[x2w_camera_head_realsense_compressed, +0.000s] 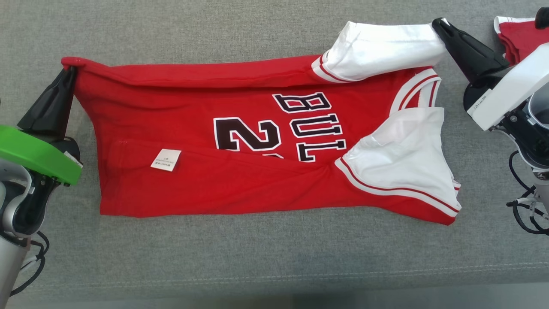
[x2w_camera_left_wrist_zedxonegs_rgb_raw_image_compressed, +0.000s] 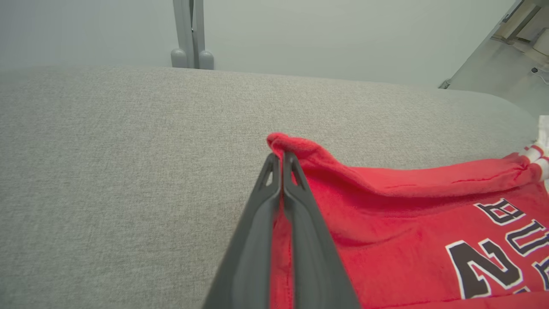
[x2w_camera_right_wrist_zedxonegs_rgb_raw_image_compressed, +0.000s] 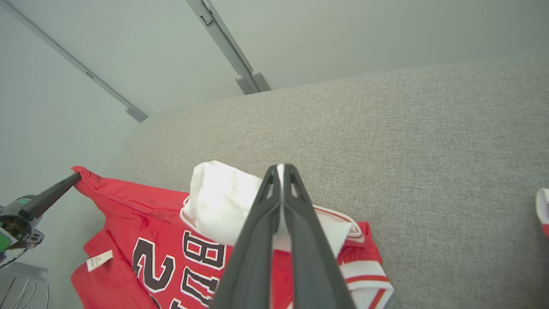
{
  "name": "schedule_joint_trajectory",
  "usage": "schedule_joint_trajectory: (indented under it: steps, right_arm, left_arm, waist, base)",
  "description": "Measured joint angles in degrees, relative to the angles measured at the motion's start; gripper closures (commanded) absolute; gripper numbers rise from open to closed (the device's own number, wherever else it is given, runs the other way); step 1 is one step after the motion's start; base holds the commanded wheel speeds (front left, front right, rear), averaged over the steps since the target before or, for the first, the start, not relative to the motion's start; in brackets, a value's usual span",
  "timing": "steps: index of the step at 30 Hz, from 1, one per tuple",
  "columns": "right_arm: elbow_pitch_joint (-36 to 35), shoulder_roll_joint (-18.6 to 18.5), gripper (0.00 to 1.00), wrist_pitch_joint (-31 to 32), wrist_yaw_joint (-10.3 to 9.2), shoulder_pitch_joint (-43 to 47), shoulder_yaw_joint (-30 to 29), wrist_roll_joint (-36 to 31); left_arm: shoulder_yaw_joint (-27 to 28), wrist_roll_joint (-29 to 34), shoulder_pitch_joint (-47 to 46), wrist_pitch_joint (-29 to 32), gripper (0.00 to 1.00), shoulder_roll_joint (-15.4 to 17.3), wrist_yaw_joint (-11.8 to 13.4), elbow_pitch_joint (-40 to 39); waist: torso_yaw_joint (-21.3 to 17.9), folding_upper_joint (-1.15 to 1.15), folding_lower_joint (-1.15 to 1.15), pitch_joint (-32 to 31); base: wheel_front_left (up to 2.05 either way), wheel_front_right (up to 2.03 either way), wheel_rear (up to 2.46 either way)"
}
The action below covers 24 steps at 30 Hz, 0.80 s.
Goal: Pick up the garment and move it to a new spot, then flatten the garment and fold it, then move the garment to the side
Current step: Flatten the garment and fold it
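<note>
The garment is a red jersey with white sleeves and dark lettering, lying sideways on the grey cushioned surface, its near part folded over with a white tag showing. My left gripper is shut on the garment's far left hem corner, which is lifted a little. My right gripper is shut on the end of the far white sleeve, also lifted; in the right wrist view white cloth sits between the fingertips. The left gripper is seen there too, holding the red corner.
Another red-and-white garment lies at the far right, beside my right arm. The cushion's front seam runs near the bottom. A grey post stands behind the surface against a pale wall.
</note>
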Motion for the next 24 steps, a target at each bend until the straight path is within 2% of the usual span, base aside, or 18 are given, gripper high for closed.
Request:
schedule_joint_trajectory:
  steps: [10,17,24]
  right_arm:
    - [-0.5,-0.5,1.00,-1.0,0.01,2.6,-0.3,0.1]
    - [-1.9,-0.6,1.00,-1.4,-0.11,5.9,-0.8,0.6]
    - [-4.2,-0.5,1.00,-2.2,-1.07,9.0,-1.7,1.8]
  left_arm:
    - [-1.0,0.3,2.4,-5.0,1.00,0.0,0.0,0.1]
    - [-1.3,0.3,4.0,-6.2,1.00,0.1,0.0,0.5]
    - [-1.4,0.3,6.0,-7.3,1.00,-0.8,0.0,1.3]
  waist:
    - [0.2,0.00,0.00,-1.8]
    - [0.2,0.00,0.00,-2.6]
    - [0.1,0.00,0.00,-2.7]
  base:
    - [0.00,0.00,0.00]
    - [0.00,0.00,0.00]
    - [0.00,0.00,0.00]
